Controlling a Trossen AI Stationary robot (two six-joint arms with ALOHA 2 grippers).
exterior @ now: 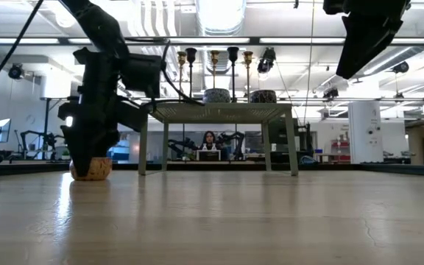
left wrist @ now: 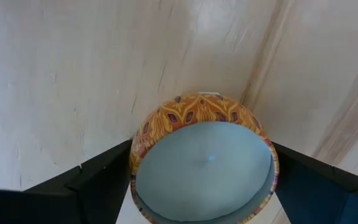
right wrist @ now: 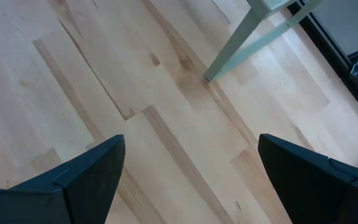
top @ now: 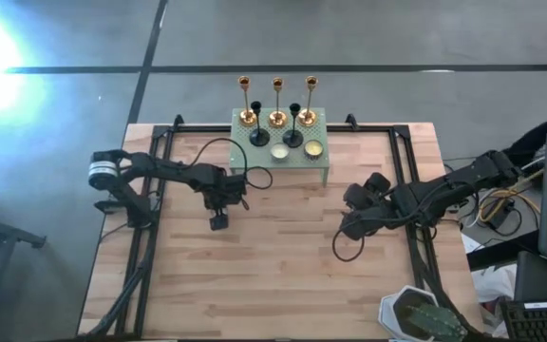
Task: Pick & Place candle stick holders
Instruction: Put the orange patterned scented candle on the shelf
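Note:
Three gold candle stick holders (top: 277,104) and two shorter black ones (top: 293,123) stand on their round bases on the green perforated stand (top: 326,142) at the table's far middle; they also show in the low view (exterior: 213,66). My left gripper (top: 218,220) is low over the table's left middle, shut on a small round candle tin (left wrist: 204,168) with an orange patterned wall and pale blue wax. My right gripper (top: 349,228) is open and empty above the table's right middle, its fingers wide apart in the right wrist view (right wrist: 188,180). My left gripper pinches the candle tin by its round side wall (left wrist: 135,158), one finger on each opposite side. The fingers come from above, pointing down. The tin sits upright with its bottom (exterior: 93,175) on the table.
Two more small candles (top: 280,150) (top: 312,148) sit on the stand in front of the holders. A stand leg (right wrist: 241,37) shows ahead of my right gripper. Black frame rails (top: 150,190) run along the table's sides. A potted plant (top: 416,318) stands at the near right corner.

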